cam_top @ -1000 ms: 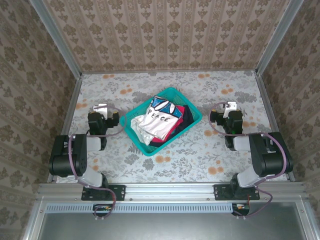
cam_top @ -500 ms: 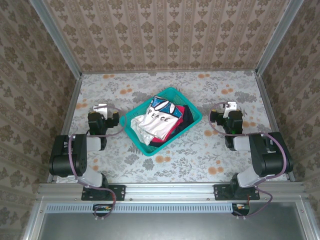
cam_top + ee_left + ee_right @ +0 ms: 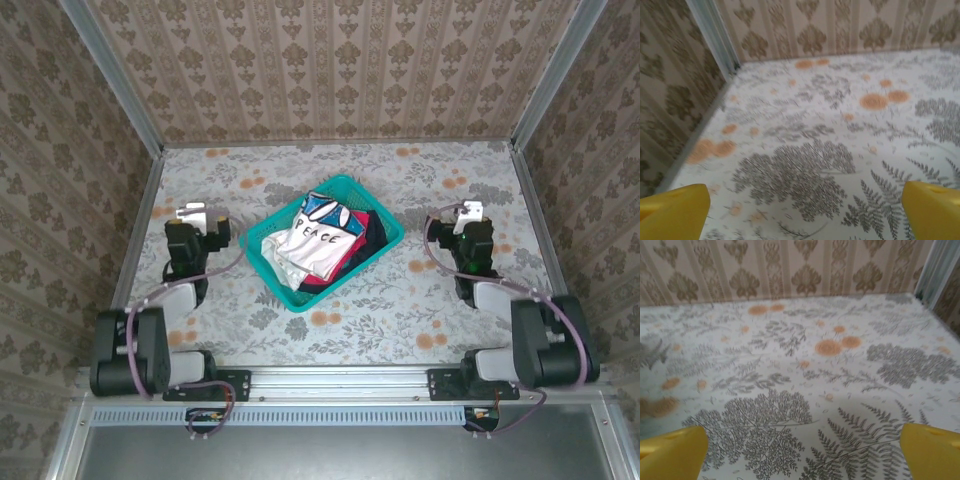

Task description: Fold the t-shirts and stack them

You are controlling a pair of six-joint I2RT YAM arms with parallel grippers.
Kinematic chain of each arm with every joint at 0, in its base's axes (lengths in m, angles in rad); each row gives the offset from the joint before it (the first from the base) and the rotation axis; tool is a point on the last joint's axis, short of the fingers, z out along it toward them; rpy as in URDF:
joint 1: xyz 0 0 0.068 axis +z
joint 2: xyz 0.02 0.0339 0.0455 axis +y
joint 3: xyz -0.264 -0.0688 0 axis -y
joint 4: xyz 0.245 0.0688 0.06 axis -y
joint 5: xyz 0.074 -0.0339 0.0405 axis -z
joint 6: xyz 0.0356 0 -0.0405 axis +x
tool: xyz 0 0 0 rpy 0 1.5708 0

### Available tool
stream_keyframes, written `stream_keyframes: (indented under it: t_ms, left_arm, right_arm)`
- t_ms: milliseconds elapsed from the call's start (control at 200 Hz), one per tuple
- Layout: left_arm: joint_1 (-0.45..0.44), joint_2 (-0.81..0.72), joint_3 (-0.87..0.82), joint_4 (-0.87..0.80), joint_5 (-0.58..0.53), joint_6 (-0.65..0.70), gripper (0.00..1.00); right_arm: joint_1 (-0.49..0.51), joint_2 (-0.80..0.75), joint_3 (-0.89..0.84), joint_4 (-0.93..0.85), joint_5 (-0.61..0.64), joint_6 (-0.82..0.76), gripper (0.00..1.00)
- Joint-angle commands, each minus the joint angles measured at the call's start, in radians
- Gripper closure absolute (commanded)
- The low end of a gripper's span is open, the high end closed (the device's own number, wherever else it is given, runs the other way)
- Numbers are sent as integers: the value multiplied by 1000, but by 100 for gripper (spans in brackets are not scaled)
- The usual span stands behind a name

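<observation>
The t-shirts lie bundled in a teal mesh basket at the table's middle. On top is the cream-white one with a blue print and the word "PEACE". A crimson-red one and a dark one show under it on the right. My left gripper stands open to the left of the basket, apart from it. To the basket's right, also apart from it, my right gripper is open as well. In the wrist views the left gripper and the right gripper have only bare tablecloth between their yellow fingertips.
A floral tablecloth covers the table. Patterned walls with metal rails close the left, right and far sides. The arm bases sit on the near rail. Open cloth lies in front of and behind the basket.
Both arms have shifted. The left gripper moved a little left and away from me; the right gripper moved a little right and away. The shirts and basket have not moved.
</observation>
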Motion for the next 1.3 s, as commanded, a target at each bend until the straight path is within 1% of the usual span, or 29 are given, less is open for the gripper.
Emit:
stream_keyframes:
  t_ms: [0,55,130,205,260,335,465,560,605,700,770,815,885,960,1035,1080,1195,1295]
  left_arm:
    - [-12,-125,17,-178,-48,25,0]
    - [-30,-172,39,-246,-25,60,0]
    - [-77,-204,86,-331,14,120,0]
    - [-122,-189,152,-430,59,152,0]
    - [-146,-152,216,-505,127,170,0]
    - [-193,-75,312,-626,197,211,0]
    - [-277,50,464,-796,183,290,0]
    - [-286,145,564,-923,252,318,0]
    - [-288,189,613,-982,274,321,1]
    - [-289,264,689,-1064,320,315,5]
    - [-289,326,739,-1109,336,307,12]
    - [-287,360,769,-1130,343,298,20]
    - [-284,400,801,-1140,348,275,35]
    - [-280,426,817,-1129,355,244,57]
    - [-276,438,826,-1116,373,210,70]
    - [-276,444,827,-1109,389,193,72]
    - [-278,453,814,-1089,420,157,72]
    - [-278,452,793,-1052,441,103,80]
  right_arm:
    - [4,-112,44,-207,23,44,0]
    - [5,-166,60,-268,-7,62,0]
    - [10,-229,82,-342,-80,107,0]
    - [26,-276,105,-398,-160,150,0]
    - [62,-301,123,-440,-185,178,0]
    - [131,-324,147,-502,-182,209,0]
    - [270,-345,165,-566,-142,248,0]
    - [347,-342,157,-559,-129,300,0]
    - [367,-335,151,-549,-126,321,0]
    - [393,-320,148,-542,-116,333,0]
    - [398,-315,147,-536,-110,331,0]
    - [398,-314,148,-535,-108,329,0]
    - [398,-315,153,-539,-102,320,0]
    - [397,-312,159,-549,-94,313,0]
    - [398,-306,166,-567,-86,311,0]
    - [398,-306,169,-574,-85,310,0]
    - [398,-311,174,-588,-79,308,0]
    - [397,-312,180,-597,-72,305,0]
